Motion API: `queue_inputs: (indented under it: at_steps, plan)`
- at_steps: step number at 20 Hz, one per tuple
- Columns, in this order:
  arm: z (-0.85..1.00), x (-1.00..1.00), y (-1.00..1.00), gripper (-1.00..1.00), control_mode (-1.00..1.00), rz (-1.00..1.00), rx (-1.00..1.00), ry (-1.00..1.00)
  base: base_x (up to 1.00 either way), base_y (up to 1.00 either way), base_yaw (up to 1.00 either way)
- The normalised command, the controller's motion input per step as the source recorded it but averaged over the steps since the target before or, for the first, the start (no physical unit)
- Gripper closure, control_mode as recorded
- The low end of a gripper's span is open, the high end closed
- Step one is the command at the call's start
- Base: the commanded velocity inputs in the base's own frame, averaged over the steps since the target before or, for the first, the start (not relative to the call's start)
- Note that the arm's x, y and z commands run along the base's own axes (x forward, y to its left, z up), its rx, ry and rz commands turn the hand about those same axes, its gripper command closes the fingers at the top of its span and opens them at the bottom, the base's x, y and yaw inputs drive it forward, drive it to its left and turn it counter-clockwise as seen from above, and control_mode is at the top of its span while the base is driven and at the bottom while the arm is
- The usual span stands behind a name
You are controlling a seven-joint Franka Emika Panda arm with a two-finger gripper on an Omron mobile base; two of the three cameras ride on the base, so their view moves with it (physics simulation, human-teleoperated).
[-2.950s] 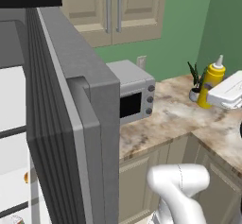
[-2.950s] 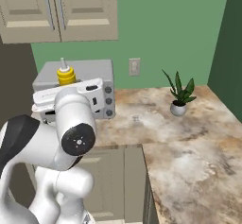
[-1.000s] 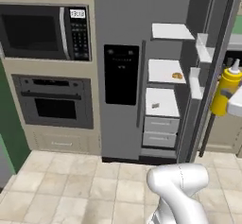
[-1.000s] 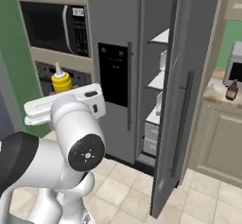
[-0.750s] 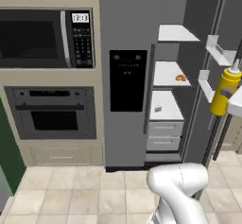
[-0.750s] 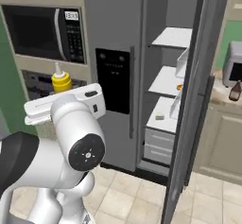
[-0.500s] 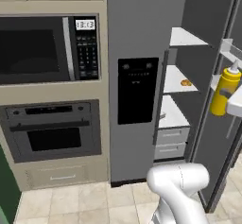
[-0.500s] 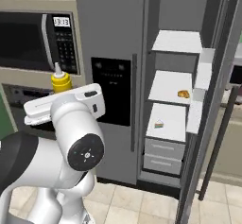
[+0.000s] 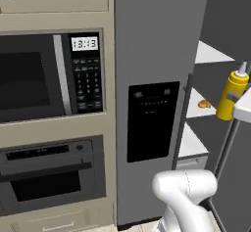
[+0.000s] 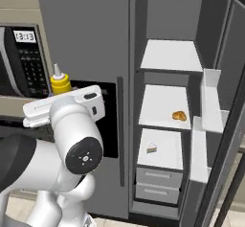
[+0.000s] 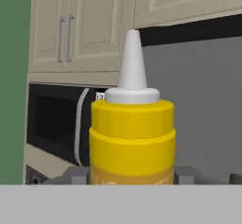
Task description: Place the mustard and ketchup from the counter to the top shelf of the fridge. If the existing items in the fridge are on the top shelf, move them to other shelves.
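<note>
Room: a kitchen is seen, with a built-in microwave (image 9: 49, 74) beside the grey fridge (image 10: 91, 44), whose right door is open.
Top shelf (image 10: 172, 56): bare.
Lower shelves: a bun (image 10: 179, 116) and a pale slice (image 10: 151, 148) are kept here.
Mustard (image 11: 132, 133): held upright, out in front of the fridge.
Gripper (image 11: 132, 183): closed around the mustard.

A bright yellow plastic squeeze bottle of mustard (image 11: 132, 138) with a pale pointed cap stands out against the tall plain grey fridge (image 10: 86, 44) with its black dispenser panel (image 9: 153, 121), flat white shelves and beige cabinetry (image 11: 85, 27).
</note>
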Motion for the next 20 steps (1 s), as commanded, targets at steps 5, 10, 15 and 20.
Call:
queue_inputs:
  at_steps: [5, 10, 15, 20]
  plan:
    - [0.00, 0.00, 0.00, 1.00, 1.00, 0.00, 0.00, 0.00, 0.79, -0.33, -0.12]
    - [0.00, 0.00, 0.00, 1.00, 1.00, 0.00, 0.00, 0.00, 0.12, -0.78, -0.03]
    - [0.00, 0.00, 0.00, 1.00, 1.00, 0.00, 0.00, 0.00, 0.13, -0.32, -0.02]
    - [0.00, 0.00, 0.00, 1.00, 1.00, 0.00, 0.00, 0.00, 0.44, 0.08, -0.02]
